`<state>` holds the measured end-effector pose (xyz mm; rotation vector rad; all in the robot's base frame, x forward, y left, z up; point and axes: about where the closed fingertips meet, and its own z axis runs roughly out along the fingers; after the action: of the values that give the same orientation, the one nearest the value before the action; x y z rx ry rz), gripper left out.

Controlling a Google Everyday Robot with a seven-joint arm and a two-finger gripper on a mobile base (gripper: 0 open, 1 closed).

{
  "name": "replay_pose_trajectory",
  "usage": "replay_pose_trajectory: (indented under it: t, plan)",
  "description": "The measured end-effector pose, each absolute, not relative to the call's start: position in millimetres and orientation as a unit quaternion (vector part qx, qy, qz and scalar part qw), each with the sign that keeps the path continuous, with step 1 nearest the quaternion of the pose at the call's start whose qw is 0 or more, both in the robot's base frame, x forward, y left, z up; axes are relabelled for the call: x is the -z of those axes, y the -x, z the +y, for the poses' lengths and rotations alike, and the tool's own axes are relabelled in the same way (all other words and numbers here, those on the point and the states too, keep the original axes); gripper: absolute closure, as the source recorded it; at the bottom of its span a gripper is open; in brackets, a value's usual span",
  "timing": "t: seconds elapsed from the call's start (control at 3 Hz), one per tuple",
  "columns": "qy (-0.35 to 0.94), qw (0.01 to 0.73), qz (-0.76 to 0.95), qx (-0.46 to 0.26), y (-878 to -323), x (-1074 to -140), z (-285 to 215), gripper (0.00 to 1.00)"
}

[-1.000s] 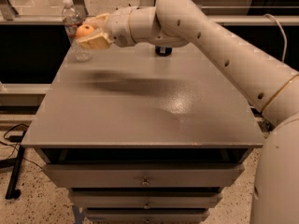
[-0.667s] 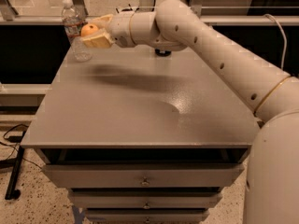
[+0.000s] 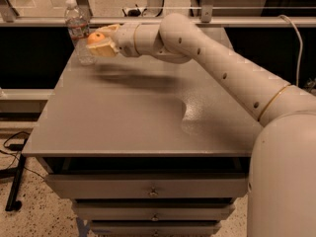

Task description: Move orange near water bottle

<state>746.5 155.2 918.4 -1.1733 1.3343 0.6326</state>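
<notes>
The orange (image 3: 96,37) is a small round fruit held between the fingers of my gripper (image 3: 100,42), which is shut on it above the far left corner of the grey table (image 3: 138,112). The water bottle (image 3: 78,31), clear with a white cap and a red-and-white label, stands upright at that corner. The orange is just to the right of the bottle and almost touches it. My white arm (image 3: 222,68) reaches in from the right across the table's far side.
The table is a cabinet with drawers (image 3: 148,186) below its front edge. A metal rail (image 3: 163,19) runs behind the table. A black cable (image 3: 12,142) lies on the floor at the left.
My gripper has carried the orange a little lower and slightly to the right. The bottle has not moved.
</notes>
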Motion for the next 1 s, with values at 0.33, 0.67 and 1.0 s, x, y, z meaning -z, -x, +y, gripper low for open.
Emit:
replay_pose_trajectory:
  t: [0.33, 0.67, 1.0]
  plan:
    - [0.498, 0.579, 0.582, -0.278, -753.0, -900.1, 162.7, 1.00]
    - [0.495, 0.573, 0.591, -0.278, -756.4, -887.5, 165.1, 1.00]
    - [0.491, 0.566, 0.603, -0.274, -756.8, -875.1, 160.3, 1.00]
